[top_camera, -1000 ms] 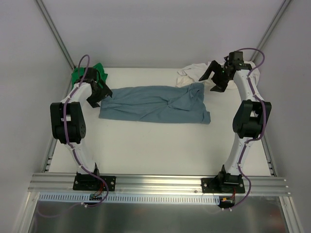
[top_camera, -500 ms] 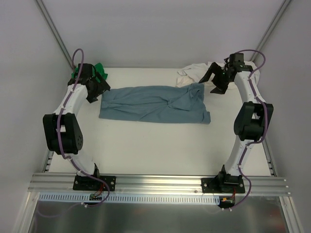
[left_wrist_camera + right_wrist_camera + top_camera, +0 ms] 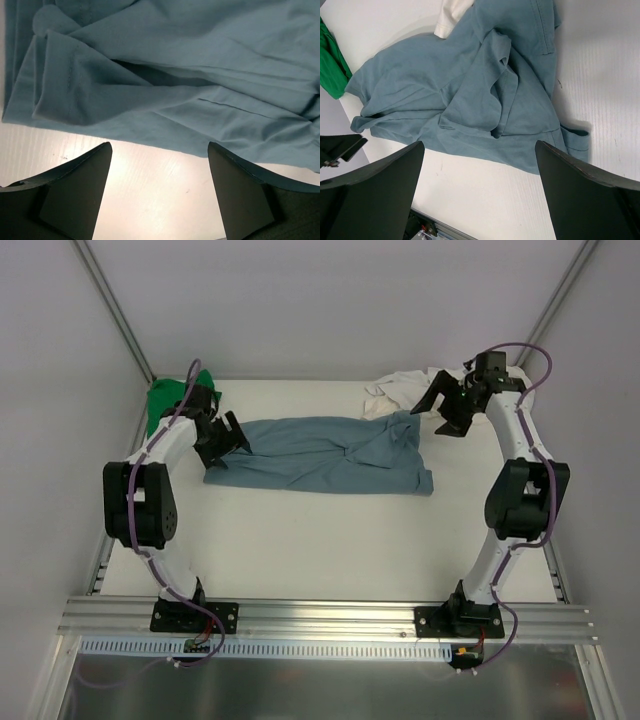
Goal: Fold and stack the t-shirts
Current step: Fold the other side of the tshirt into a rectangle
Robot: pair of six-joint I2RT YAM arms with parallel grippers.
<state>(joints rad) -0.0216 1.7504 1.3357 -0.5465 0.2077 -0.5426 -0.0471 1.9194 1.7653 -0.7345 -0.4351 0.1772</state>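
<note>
The slate-blue t-shirt (image 3: 320,452) lies rumpled and partly folded across the middle of the white table; it fills the left wrist view (image 3: 190,75) and shows in the right wrist view (image 3: 465,90). The green t-shirt (image 3: 170,398) is bunched at the back left corner, its edge in the right wrist view (image 3: 330,65). The cream t-shirt (image 3: 395,390) is crumpled at the back right. My left gripper (image 3: 228,437) is open, low over the blue shirt's left end. My right gripper (image 3: 443,412) is open, raised above the blue shirt's right end.
The white table (image 3: 320,540) is bounded by grey walls at the back and sides, with metal posts in the corners. An aluminium rail (image 3: 320,618) with both arm bases runs along the near edge.
My left gripper shifted right from beside the green shirt, over the blue shirt's left end. My right gripper shifted slightly. The shirts have not moved.
</note>
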